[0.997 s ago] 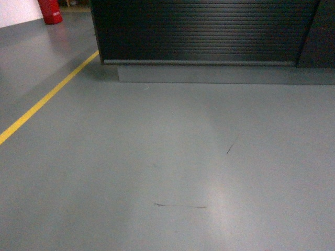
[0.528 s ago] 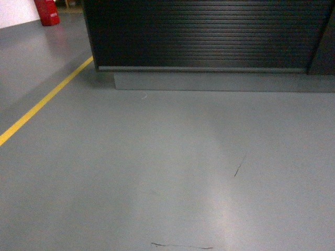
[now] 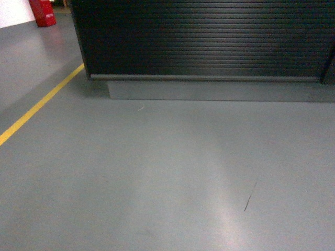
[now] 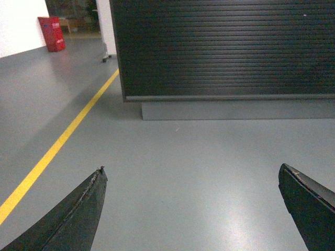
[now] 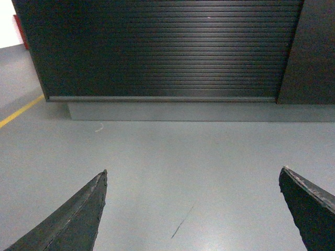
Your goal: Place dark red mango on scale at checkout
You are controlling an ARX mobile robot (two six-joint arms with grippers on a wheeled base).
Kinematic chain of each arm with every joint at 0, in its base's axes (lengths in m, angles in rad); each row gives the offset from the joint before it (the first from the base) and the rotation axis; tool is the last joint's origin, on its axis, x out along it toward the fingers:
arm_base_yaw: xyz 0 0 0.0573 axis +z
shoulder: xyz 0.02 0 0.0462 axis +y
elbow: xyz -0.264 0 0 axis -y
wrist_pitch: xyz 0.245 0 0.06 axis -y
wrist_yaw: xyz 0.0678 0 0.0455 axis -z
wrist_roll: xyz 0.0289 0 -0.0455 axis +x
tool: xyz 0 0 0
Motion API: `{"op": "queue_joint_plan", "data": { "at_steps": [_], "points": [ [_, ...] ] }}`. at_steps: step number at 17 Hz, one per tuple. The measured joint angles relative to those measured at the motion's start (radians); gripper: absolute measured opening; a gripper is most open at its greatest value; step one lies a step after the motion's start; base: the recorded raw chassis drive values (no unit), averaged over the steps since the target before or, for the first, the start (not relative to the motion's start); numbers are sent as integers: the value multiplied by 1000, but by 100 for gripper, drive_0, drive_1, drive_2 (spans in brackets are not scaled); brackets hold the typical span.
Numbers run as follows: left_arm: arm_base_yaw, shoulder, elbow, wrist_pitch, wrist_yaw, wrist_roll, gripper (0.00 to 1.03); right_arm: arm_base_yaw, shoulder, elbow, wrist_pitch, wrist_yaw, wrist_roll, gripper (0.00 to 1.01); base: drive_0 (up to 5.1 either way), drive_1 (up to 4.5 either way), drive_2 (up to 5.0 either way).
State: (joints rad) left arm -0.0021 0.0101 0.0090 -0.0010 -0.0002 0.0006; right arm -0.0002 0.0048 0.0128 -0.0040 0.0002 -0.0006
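The checkout (image 3: 204, 39) fills the top of the head view as a dark counter front of horizontal ribbed slats above a grey plinth (image 3: 209, 90). It also faces me in the left wrist view, checkout (image 4: 225, 47), and in the right wrist view, checkout (image 5: 162, 49). The dark red mango and the scale are out of view. My left gripper (image 4: 192, 170) is open over bare grey floor, nothing between its fingers. My right gripper (image 5: 193, 171) is open too, above a dark scuff mark (image 5: 182, 222). Neither gripper shows in the head view.
A yellow floor line (image 3: 39, 105) runs diagonally at the left, also seen as the yellow line (image 4: 57, 144). A red object (image 3: 42, 11) stands far back left. A dark panel (image 5: 316, 52) adjoins the counter on the right. Grey floor (image 3: 167, 178) lies between me and the counter.
The counter front has grown larger and shifted down in the head view, and the floor scuffs have slid down toward the frame's bottom: the base has rolled closer to the checkout.
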Motion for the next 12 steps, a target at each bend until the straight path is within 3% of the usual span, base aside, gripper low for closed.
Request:
{"op": "queue_joint_plan", "data": {
  "at_steps": [12],
  "points": [
    [0, 0, 0, -4, -1, 0, 98, 0, 0, 0, 0, -1, 0, 98, -3, 430, -435]
  ]
}}
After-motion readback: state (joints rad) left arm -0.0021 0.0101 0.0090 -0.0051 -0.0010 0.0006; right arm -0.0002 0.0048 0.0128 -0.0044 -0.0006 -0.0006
